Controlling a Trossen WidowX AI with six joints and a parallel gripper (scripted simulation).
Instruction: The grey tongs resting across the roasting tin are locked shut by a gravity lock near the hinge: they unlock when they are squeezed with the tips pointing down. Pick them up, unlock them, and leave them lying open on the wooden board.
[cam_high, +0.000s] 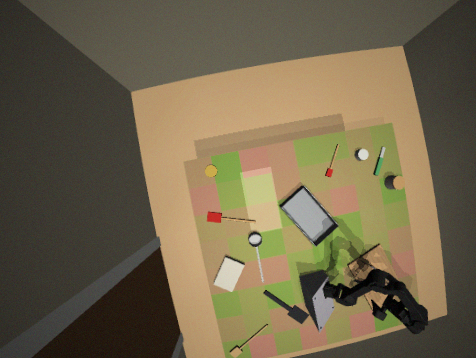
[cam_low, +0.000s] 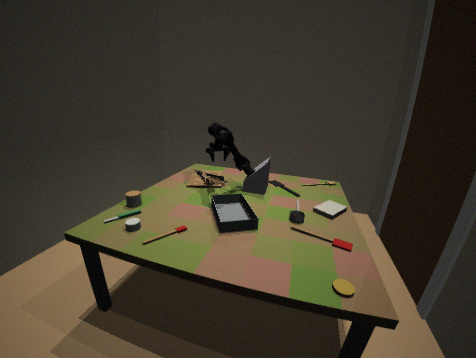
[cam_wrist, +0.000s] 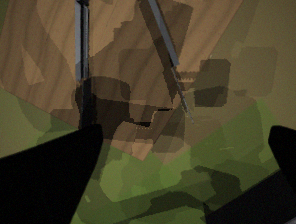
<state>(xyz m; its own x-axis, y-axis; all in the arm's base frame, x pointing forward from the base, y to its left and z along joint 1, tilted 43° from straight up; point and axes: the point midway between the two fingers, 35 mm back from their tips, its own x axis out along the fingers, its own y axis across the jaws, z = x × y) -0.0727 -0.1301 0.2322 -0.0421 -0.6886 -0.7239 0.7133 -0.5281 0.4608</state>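
Observation:
The grey tongs (cam_low: 211, 176) (cam_wrist: 162, 32) lie on the wooden board (cam_high: 378, 255) (cam_low: 202, 186) (cam_wrist: 210, 20). In the wrist view their two arms stand apart, spread in a V; the hinge end is not visible there. In the top view the arm and shadows partly cover them. My gripper (cam_low: 219, 158) (cam_wrist: 185, 133) is open and empty. It hangs above the board, clear of the tongs, with its fingers pointing down. The roasting tin (cam_high: 309, 215) (cam_low: 234, 212) stands near the middle of the table with nothing across it.
A grey slanted panel (cam_high: 323, 305) (cam_low: 257, 181) stands by the arm's base. A black spatula (cam_high: 297, 314) (cam_low: 284, 188) lies beside it. A strainer (cam_high: 255, 239) (cam_low: 297, 216), a white block (cam_high: 229, 274) (cam_low: 330, 209) and a green-handled knife (cam_high: 379, 162) (cam_low: 127, 216) lie farther off.

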